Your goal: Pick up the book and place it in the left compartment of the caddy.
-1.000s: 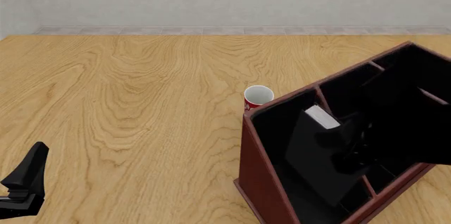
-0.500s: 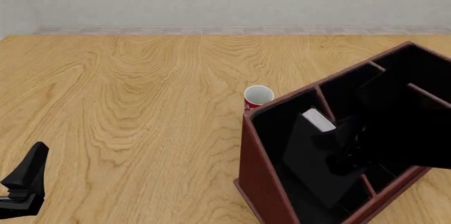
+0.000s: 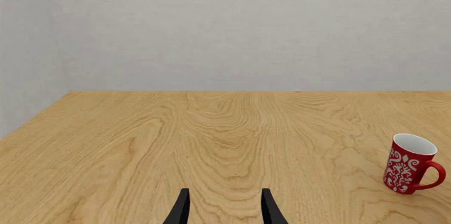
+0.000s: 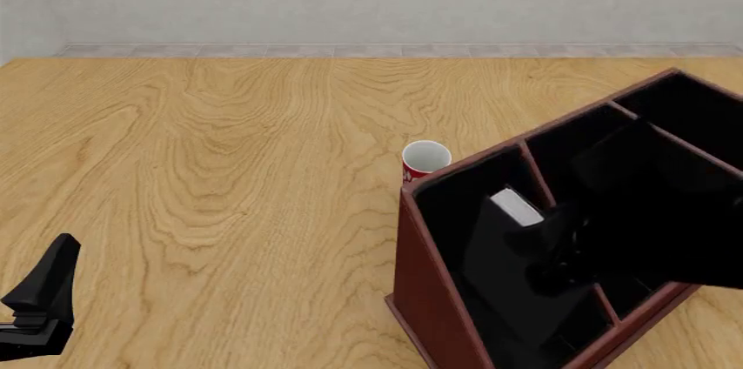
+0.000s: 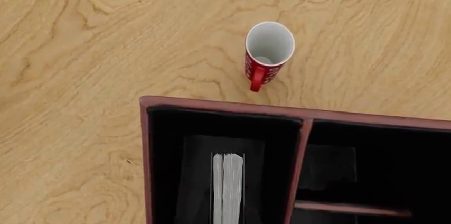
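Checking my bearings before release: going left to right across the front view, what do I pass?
Left gripper → red-and-white mug → caddy with the book inside.

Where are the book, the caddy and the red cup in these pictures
book (image 5: 227,187), right wrist view, on its white page edge.
caddy (image 4: 424,273), front view, on its reddish-brown outer wall.
red cup (image 3: 407,167), left wrist view, on its patterned side.

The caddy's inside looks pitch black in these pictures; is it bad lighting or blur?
Front view: sharp, but the caddy lining, the right arm and the book merge into one dark mass; only white page edges stand out. Right wrist view: crisp and evenly lit, cup clear. Left wrist view: no glare.
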{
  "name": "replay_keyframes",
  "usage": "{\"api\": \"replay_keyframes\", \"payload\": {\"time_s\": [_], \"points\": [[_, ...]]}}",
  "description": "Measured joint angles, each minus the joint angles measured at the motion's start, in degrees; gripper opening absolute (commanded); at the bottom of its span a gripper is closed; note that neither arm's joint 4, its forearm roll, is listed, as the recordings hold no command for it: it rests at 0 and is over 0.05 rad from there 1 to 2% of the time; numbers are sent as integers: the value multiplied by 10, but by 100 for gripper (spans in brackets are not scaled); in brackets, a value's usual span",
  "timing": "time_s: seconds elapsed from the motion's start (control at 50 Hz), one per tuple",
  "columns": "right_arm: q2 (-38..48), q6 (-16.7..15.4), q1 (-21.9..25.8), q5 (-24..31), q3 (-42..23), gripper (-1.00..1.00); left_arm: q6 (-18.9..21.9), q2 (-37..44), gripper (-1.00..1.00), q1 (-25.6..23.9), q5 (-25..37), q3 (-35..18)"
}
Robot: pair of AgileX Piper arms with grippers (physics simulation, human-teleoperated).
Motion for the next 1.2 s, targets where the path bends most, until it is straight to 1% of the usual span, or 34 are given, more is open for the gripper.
{"api": "replay_keyframes", "payload": {"time_s": [0.48, 1.2], "points": [[13, 10, 2, -31, 25, -100, 0, 0, 100, 0, 0, 0], [33, 2, -5, -64, 45, -100, 0, 0, 100, 0, 0, 0]]}}
